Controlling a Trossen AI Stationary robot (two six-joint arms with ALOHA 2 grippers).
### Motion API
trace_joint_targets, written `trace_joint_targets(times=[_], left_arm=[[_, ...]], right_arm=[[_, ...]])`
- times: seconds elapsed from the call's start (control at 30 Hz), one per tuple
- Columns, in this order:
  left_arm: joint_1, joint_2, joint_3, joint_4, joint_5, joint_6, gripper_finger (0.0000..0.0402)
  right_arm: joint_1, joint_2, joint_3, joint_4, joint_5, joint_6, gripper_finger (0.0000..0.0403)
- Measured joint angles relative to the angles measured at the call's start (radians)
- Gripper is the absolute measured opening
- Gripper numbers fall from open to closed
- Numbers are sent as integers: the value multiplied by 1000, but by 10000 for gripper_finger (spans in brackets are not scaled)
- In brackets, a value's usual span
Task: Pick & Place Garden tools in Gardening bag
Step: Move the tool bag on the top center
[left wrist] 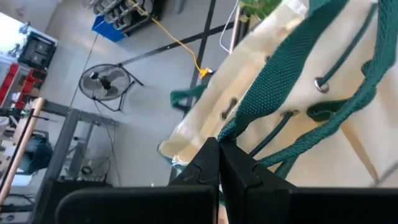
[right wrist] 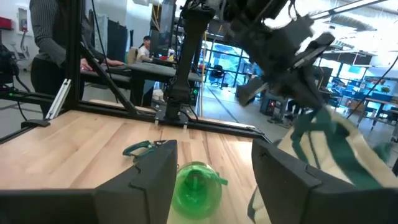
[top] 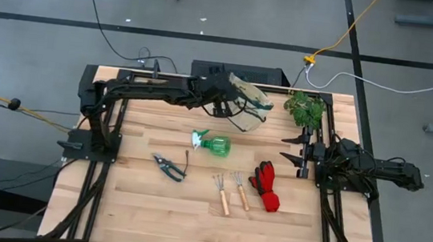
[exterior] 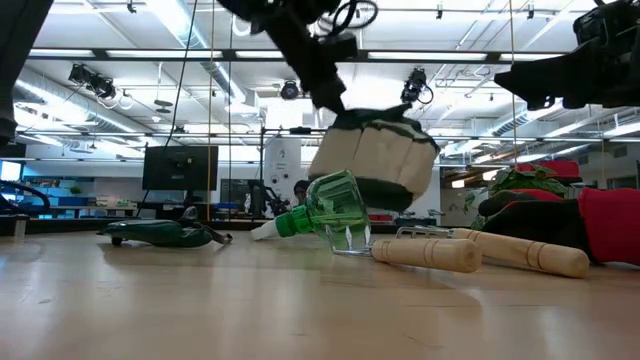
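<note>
Left gripper (top: pixel 231 98) pinched tight on the green strap of the bag (top: pixel 249 102), lifted clear off the table (top: pixel 159 204) up at 12 o'clock. Right gripper (top: pixel 294 149) half open and holding nothing, parked at 3 o'clock near the plant (top: pixel 305 108). Spray bottle (top: pixel 212 143) lying dead centre, shears (top: pixel 170 167) around 8 o'clock from it, two rakes (top: pixel 230 191) at 6 o'clock, gloves (top: pixel 266 185) just beside those toward 4 o'clock.

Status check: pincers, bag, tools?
Left pincer shut on gardening bag, bag off table. Right pincer open, empty, at right edge. Spray bottle, shears, rakes, gloves on table.
</note>
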Motion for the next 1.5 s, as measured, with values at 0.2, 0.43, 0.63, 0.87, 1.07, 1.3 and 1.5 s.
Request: trace_joint_targets(times=[0.2, 0.43, 0.63, 0.87, 1.07, 1.3, 1.5], left_arm=[[22, -78, -195, 164, 93, -19, 2], [81, -210, -354, 274, 289, -129, 2], [91, -243, -520, 529, 220, -59, 2], [137, -235, -689, 778, 254, -100, 2], [144, -235, -788, 823, 289, -150, 2], [142, -235, -889, 922, 357, -232, 2], [109, -235, -937, 965, 360, -247, 2]], right_arm=[[0, 0, 0, -16, 0, 9, 208], [0, 0, 0, -18, 0, 8, 208], [0, 0, 0, -6, 0, 12, 208], [0, 0, 0, 8, 1, 38, 208], [0, 0, 0, 8, 29, 38, 208], [0, 0, 0, 8, 41, 88, 208], [0, 8, 0, 9, 210, 182, 208]])
